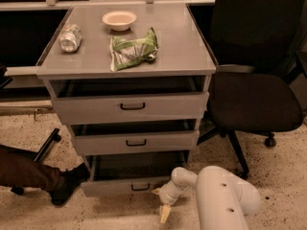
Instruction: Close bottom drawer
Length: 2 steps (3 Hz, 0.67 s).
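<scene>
1. Three drawers stand pulled out of the grey cabinet [184, 47]; the bottom drawer [112, 188] sits at lower centre of the frame, its front well forward.
2. I see my gripper [160, 203] low and right of centre, just beside that drawer's front, near its dark handle [140, 187].
3. Its pale fingertips [164, 214] are spread apart, grasping nothing.
4. A bowl [119, 19], can [70, 37] and green bag [133, 49] lie on top.

The gripper [161, 204] is hanging just right of the bottom drawer [110, 188] handle, looking pretty smeared. The arm [223, 200] is getting cut off at the bottom, and someone's leg [29, 174] is running off left.
</scene>
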### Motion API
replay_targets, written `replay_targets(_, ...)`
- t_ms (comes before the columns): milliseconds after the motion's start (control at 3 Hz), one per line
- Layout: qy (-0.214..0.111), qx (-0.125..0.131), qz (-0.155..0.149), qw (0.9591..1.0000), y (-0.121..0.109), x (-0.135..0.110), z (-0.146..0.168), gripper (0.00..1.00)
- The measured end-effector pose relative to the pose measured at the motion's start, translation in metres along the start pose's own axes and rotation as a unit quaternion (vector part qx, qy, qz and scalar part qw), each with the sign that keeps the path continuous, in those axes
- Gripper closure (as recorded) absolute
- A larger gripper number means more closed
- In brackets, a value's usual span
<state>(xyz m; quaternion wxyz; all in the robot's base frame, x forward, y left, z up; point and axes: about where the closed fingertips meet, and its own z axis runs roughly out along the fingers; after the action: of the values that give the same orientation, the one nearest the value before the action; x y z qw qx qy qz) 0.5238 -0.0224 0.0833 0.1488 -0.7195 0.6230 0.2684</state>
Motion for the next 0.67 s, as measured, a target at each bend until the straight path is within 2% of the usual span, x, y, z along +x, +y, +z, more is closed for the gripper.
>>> replay_targets(333,0.024,0.105,-0.028,0.9938,-0.056,-0.02,-0.05,0.0)
replay_targets(667,0.027,0.114,-0.043,0.9922,-0.045,-0.028,-0.038,0.0)
